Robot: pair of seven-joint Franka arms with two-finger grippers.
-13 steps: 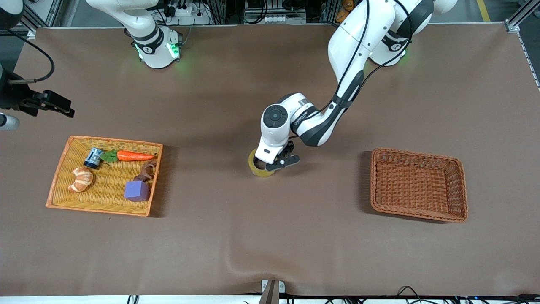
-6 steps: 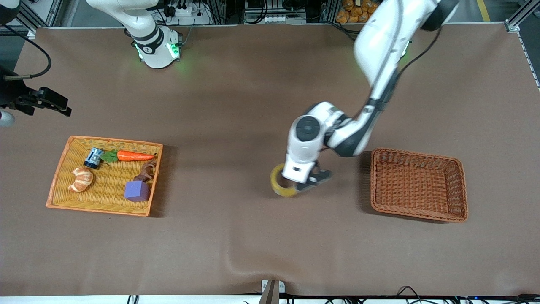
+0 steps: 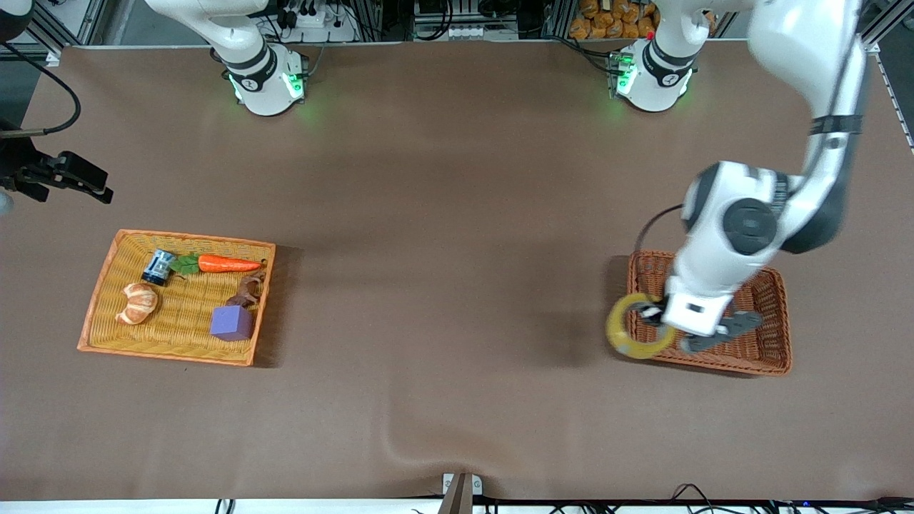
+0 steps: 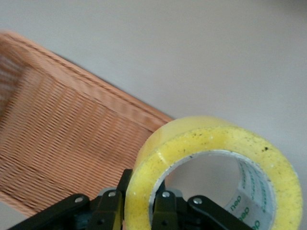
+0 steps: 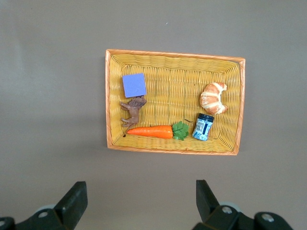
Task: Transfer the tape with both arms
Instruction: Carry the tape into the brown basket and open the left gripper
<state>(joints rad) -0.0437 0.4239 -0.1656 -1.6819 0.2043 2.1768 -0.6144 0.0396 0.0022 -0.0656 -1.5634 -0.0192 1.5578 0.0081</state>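
The left tool [image 3: 675, 335] is clamped on the tape [image 3: 631, 327], held over the brown basket's [image 3: 775, 314] rim toward the right arm's end, while the right tool [image 3: 86, 182], fingers apart, waits above the counter [image 3: 443, 285].

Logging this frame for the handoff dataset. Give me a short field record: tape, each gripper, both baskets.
tape: yellowish roll, held in the air over the rim of the brown basket at its end toward the yellow basket
left gripper: shut on the tape, one finger through the core
right gripper: open, waiting high over the table near the yellow basket
brown basket: nothing lying in the part that shows
yellow basket: holds carrot, croissant, purple cube, small jar, brown animal figure
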